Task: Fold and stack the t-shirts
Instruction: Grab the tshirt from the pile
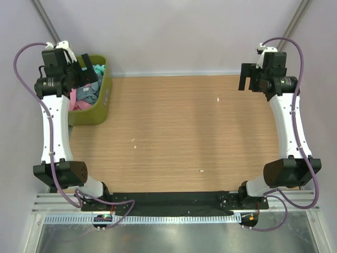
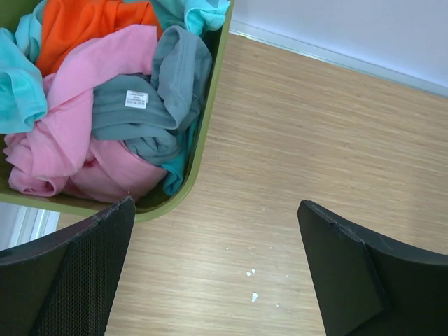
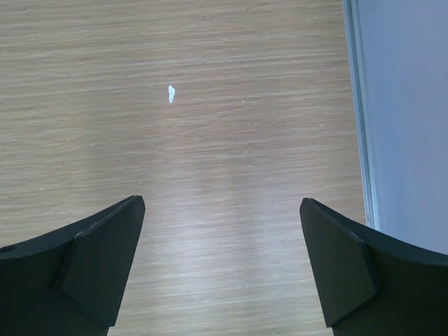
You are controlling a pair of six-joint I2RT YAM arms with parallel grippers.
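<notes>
Where the wood-grain worktop (image 1: 179, 132) reaches its far-left corner, an olive-green bin (image 1: 101, 113) stands with the t-shirts (image 1: 87, 92) heaped inside it, all crumpled and unfolded. The pink shirt (image 2: 77, 119) is the biggest lump, filling the middle and near side of the pile in soft rolls. Over its right part lies the slate-blue shirt (image 2: 164, 84) — muted grey-blue, bunched into thick folds and pressed against the bin's right wall. The orange-red shirt (image 2: 84, 24) shows at the far side, and the turquoise shirt (image 2: 21, 84) peeks out at the left edge and again at the far right corner.

The left pincer (image 2: 215, 224) hangs above the bin, its fingers spread wide and holding nothing. The right pincer (image 3: 221, 217) is also spread wide and empty, above the far right of the worktop beside the wall (image 3: 406, 105).

A small white label (image 2: 136, 99) faces up on the slate-blue cloth. Tiny white flecks (image 2: 253, 297) dot the wood.
</notes>
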